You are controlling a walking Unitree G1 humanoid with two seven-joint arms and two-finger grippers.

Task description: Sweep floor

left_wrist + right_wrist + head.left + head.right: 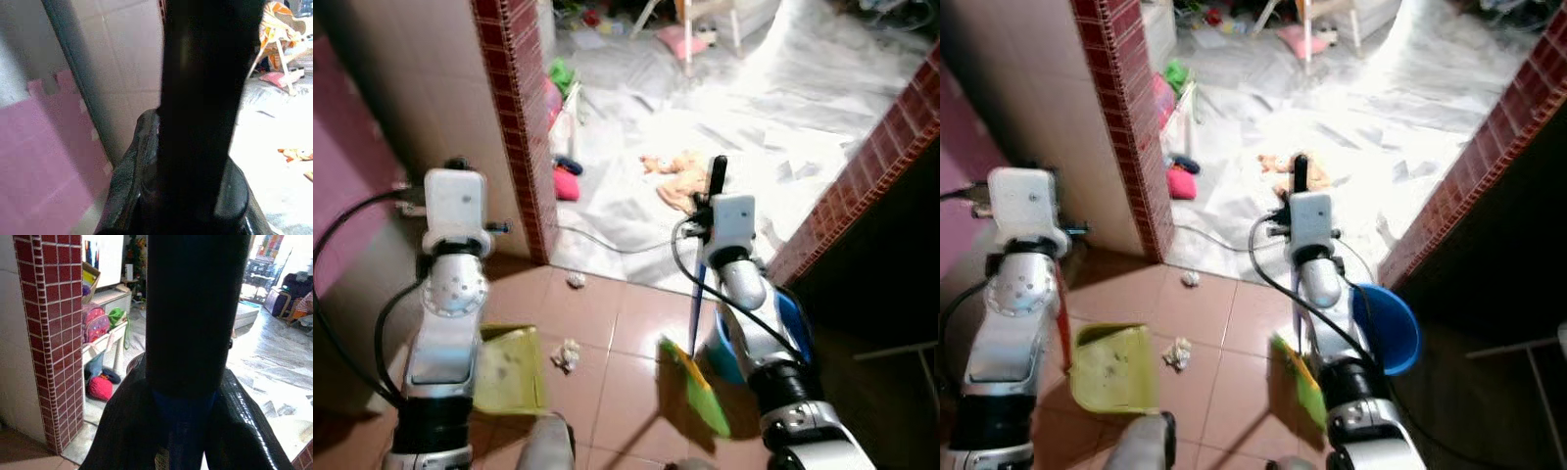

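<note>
My right gripper (713,201) is shut on a broom handle (697,302), black at the top and blue lower down; the wrist view has its fingers (244,431) wrapped round the pole. The broom's green bristles (698,388) rest on the brown tiles beside my right arm. My left gripper (195,196) is shut on a dark upright handle whose red lower part (1061,315) leads down to a yellow-green dustpan (509,370) on the floor. A crumpled paper scrap (566,354) lies between dustpan and broom. A smaller paper scrap (576,280) lies near the doorway.
A red-brick pillar (521,117) stands at left and a brick wall (871,166) at right, framing a doorway to a bright room with sheeting (773,108), toys and a chair. A blue basin (1387,329) sits by my right arm. A cable (607,243) crosses the threshold.
</note>
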